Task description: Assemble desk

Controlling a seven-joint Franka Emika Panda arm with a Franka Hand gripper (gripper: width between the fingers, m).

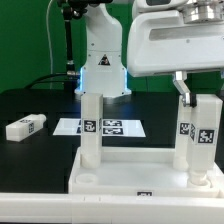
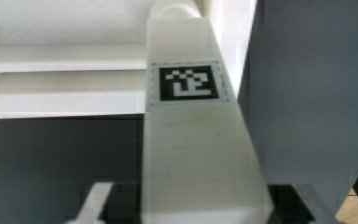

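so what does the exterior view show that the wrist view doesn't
Only the exterior view: the robot base, the marker board, a loose leg lying on the black table, and a second leg standing upright on the tabletop.

Only the wrist view: a close look at the tag on the gripped leg, with the end effector closed on both its sides.

Both: the gripped leg, at the exterior view's right, and the white tabletop.
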